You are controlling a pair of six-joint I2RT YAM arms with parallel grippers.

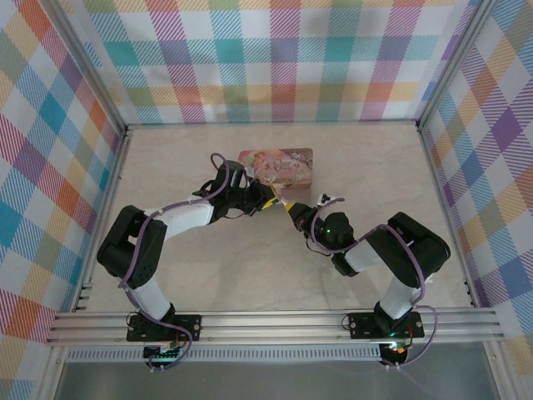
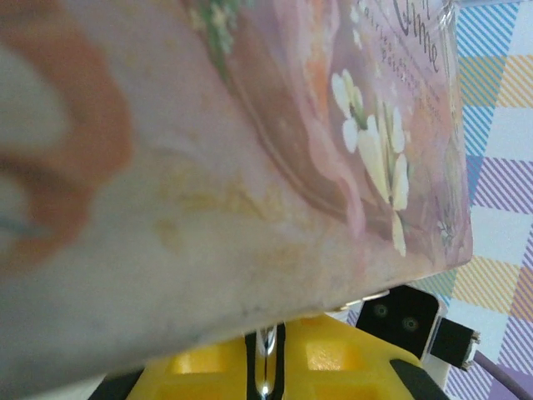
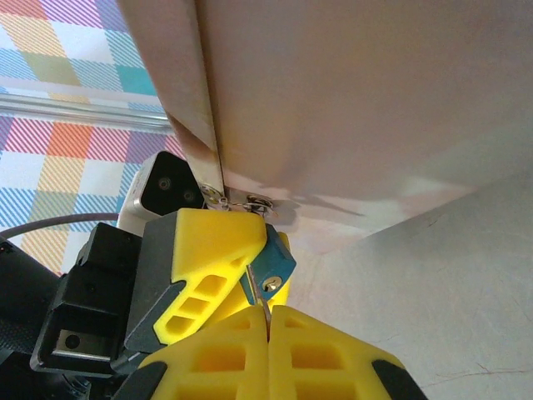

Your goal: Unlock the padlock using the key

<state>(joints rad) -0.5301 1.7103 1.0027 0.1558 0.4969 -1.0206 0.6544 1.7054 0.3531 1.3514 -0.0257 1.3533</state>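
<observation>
Beside the pink box (image 1: 275, 164), the right gripper (image 3: 268, 315) pinches a thin key (image 3: 257, 288); the left gripper (image 2: 268, 333) clamps a blue padlock.

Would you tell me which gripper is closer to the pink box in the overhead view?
The left gripper: its tips reach the lower edge of the pink box, whereas the right gripper stops behind those tips, farther from the box.

Bright, even light; soft shadow beneath the pink box (image 3: 350, 92); left wrist view heavily blurred at close range.
</observation>
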